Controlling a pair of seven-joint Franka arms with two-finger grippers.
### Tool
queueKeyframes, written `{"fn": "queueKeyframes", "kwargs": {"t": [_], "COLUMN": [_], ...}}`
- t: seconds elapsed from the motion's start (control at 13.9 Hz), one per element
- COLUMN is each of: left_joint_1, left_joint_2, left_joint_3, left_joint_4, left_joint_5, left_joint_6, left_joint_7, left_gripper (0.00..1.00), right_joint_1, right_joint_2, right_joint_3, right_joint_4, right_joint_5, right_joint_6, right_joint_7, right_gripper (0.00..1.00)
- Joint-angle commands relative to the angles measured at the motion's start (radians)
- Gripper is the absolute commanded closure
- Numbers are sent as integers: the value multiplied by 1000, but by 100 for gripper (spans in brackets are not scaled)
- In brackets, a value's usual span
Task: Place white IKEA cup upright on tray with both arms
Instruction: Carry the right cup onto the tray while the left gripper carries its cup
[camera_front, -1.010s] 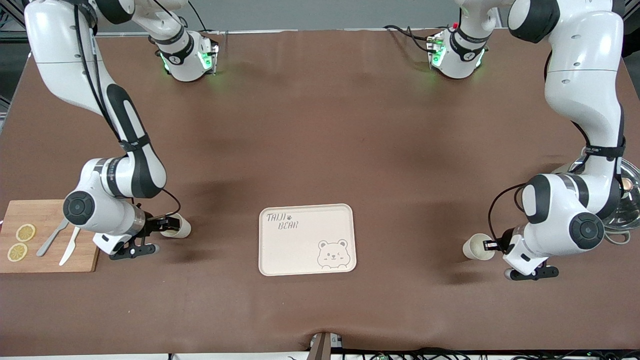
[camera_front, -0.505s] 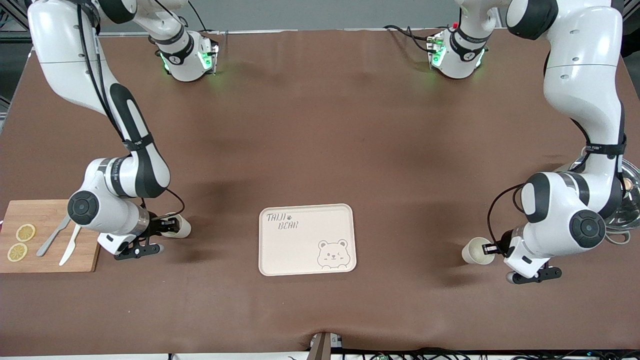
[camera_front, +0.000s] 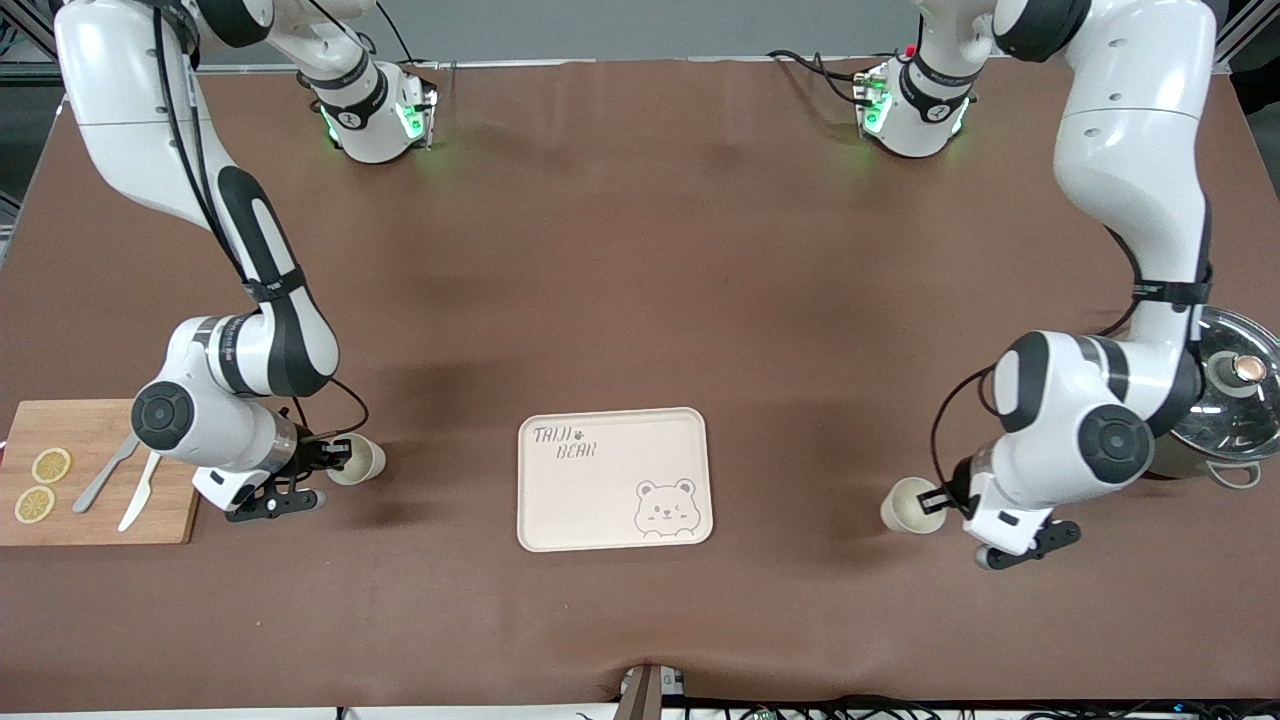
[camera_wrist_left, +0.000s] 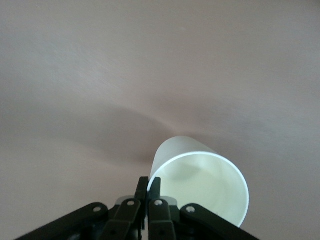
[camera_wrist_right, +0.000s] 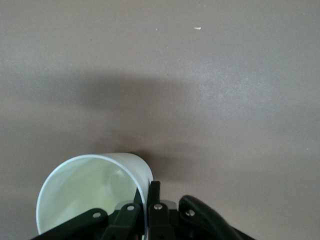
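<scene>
The bench (camera_front: 640, 300) is covered in plain matte brown, and on it the tray (camera_front: 610, 515) is cream-white with grey lettering, a small paw mark and a grey line-drawn bear face. Both cups (camera_front: 357, 460) (camera_front: 908, 505) are white outside and pale cream inside, each pinched by a black gripper (camera_front: 335, 455) (camera_front: 940, 498) on a glossy white arm with black joints. The board (camera_front: 95, 520) is light wood with two yellow lemon slices (camera_front: 42, 485), grey and white cutlery (camera_front: 120, 485), and the pot lid (camera_front: 1235, 385) is shiny silver with a coppery knob.
</scene>
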Motion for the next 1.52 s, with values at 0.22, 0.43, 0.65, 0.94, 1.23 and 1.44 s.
{"fn": "queueKeyframes", "kwargs": {"t": [0.22,0.43,0.65,0.94,1.23,1.44], "left_joint_1": [-123,-184,-238,-290,-327,-348], "left_joint_2": [-16,-16,-20,-20,-6,10], "left_joint_3": [1,3,4,-2,-4,-1], "left_joint_4": [15,29,52,72,89,97], "left_joint_5": [-1,-4,-4,-7,-85,-103], "left_joint_6": [-4,-15,-16,-16,-15,-1], "left_joint_7": [-239,-328,-405,-497,-587,-658], "left_gripper": [100,100,100,100,100,100], "right_joint_1": [2,31,126,261,329,347], "right_joint_2": [-3,-10,-6,5,30,65], "right_joint_3": [-1,2,0,-1,-1,-1], "right_joint_4": [125,171,244,264,264,258], "right_joint_5": [75,110,112,106,103,107], "right_joint_6": [-169,-207,-257,-238,-186,-99], "right_joint_7": [5,124,347,569,653,656], "right_gripper": [100,100,100,100,100,100]}}
